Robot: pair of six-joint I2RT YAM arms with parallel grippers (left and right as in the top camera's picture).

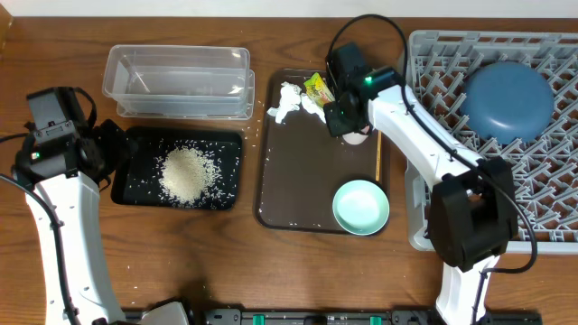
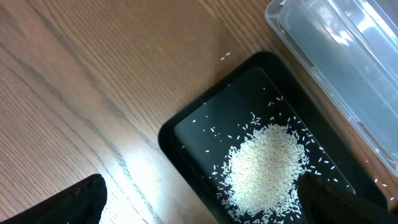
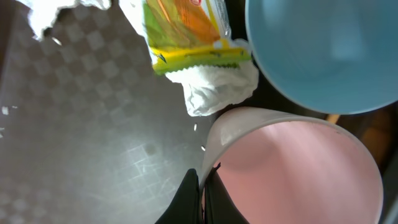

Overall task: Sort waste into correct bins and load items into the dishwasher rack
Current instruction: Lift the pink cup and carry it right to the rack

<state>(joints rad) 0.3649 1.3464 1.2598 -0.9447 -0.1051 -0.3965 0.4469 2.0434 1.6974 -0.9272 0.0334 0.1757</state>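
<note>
Loading seems in hand: jaws of the right gripper (image 3: 200, 198) pinch the pink cup (image 3: 292, 177) at its rim; next, lift it clear, rightward to the rack (image 1: 551, 162). The left gripper (image 2: 202, 208) gapes open.

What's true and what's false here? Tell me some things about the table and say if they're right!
1. The rice lies in the black tray. True.
2. The clear tub is full of tissues. False: it is empty; the tissues lie on the brown tray.
3. The dark blue dish sits in the grey rack. True.
4. The mint-green bowl is in the rack. False: it is on the brown tray.
5. The left hand holds a tissue. False: it is open and empty.
6. The right hand grips the pink cup. True.
</note>
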